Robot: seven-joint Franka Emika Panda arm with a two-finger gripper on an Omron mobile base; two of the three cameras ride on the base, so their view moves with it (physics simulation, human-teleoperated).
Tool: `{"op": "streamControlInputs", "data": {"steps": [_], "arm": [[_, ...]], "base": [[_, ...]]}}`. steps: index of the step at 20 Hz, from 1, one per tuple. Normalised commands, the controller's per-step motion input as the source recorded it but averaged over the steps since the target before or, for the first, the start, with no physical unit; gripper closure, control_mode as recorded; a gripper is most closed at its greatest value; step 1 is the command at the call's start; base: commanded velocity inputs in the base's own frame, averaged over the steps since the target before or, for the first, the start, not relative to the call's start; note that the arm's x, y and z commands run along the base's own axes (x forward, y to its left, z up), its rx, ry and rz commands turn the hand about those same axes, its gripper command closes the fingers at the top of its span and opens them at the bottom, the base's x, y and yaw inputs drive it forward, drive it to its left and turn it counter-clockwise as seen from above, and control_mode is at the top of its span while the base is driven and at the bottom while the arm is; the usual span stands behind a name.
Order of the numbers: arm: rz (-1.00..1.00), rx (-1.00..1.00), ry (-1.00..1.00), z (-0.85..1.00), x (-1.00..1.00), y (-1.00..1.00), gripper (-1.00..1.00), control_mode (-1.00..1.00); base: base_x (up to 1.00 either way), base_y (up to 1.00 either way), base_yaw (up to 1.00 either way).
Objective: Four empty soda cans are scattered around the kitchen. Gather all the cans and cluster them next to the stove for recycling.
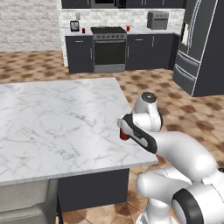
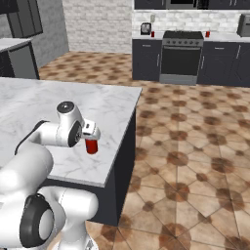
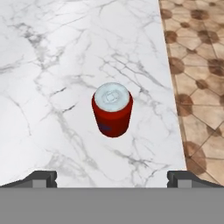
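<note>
A red soda can (image 3: 112, 109) stands upright on the white marble table (image 1: 52, 122), near the table's edge that borders the brown tiled floor (image 2: 195, 146). In the hand view it sits at the centre of the frame, silver top facing the camera, with the two dark finger tips of the jaws (image 3: 112, 179) at the lower left and lower right corners. The jaws are spread wide open and the can lies between their lines but clear of both, above them in the frame; nothing is gripped.

In the left base view the same can (image 1: 124, 136) peeks out as a sliver of red just under the arm's hand, right of centre. In the right base view it (image 2: 91, 145) stands directly below the hand, left of centre, near the table's near corner.

At the top of both base views, far across the floor, the black stove (image 1: 108, 49) sits between dark cabinets. Two more small red cans rest on the counter there, one on the stove's left (image 1: 83, 30) and one on its right (image 1: 127, 28). A toaster (image 1: 75, 26) stands just left of the left-hand can.
</note>
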Motion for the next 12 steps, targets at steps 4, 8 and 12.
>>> {"op": "streamControlInputs", "data": {"steps": [4,8,12], "arm": [[0.0,0.0,0.0,-0.1,0.2,0.0,-1.0,-1.0],[0.0,0.0,0.0,-0.09,0.2,0.0,-1.0,-1.0],[0.0,0.0,0.0,-0.11,0.13,0.0,-1.0,-1.0]], "base": [[0.0,0.0,0.0],[0.0,0.0,0.0],[0.0,0.0,0.0]]}}
